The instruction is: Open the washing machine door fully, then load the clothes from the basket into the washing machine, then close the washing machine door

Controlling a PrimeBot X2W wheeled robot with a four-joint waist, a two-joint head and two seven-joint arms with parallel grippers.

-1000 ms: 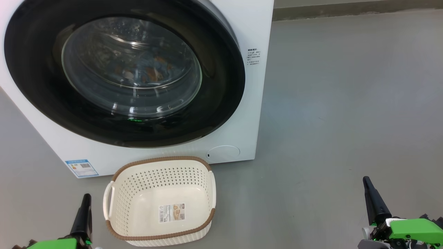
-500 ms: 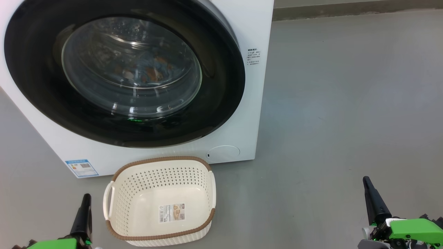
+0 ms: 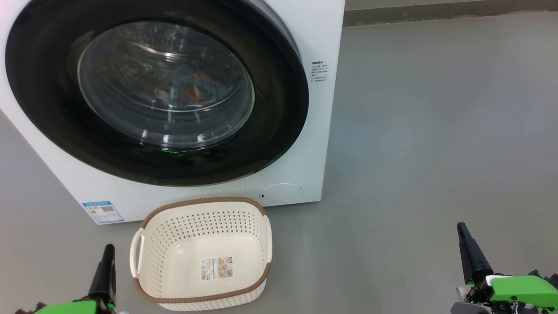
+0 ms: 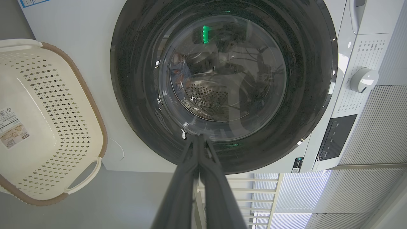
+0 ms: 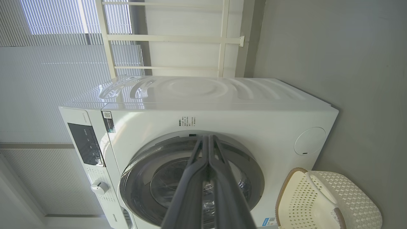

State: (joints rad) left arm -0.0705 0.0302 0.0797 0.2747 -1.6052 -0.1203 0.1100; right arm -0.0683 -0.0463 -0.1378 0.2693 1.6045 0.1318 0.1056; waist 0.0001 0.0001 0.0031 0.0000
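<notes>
The white washing machine [image 3: 316, 131] fills the upper left of the head view. Its round black door [image 3: 274, 144] lies flat against the front, closed. Through the glass window I see the clothes [image 3: 192, 89], blue fabric with orange-brown prints, inside the drum. The cream basket [image 3: 205, 201] stands on the floor just before the machine, with nothing in it but a label on its base. My left gripper [image 3: 108, 249] is shut, left of the basket. My right gripper [image 3: 461, 227] is shut, far off at the lower right. Neither holds anything.
Grey floor [image 3: 436, 131] stretches to the right of the machine up to a baseboard [image 3: 436, 15]. The left wrist view shows the control dial [image 4: 364, 79] and dark panel [image 4: 337, 136] beside the door. A white rack frame [image 5: 171, 38] and window blinds stand behind the machine.
</notes>
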